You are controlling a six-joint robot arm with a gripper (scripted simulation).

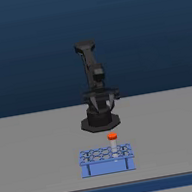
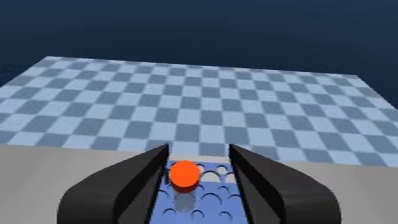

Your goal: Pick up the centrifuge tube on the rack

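In the exterior view, the centrifuge tube stands in the rack on the desk, its cap beside the arm's base. In the wrist view, your claw is open above and behind the tube's orange cap; move it down and forward before closing.

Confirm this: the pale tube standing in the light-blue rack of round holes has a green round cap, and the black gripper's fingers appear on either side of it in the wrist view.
Wrong in one respect: the cap is orange-red, not green. The wrist view shows the pale centrifuge tube with its orange-red round cap standing in the light-blue rack, seen between the black gripper's two fingers.
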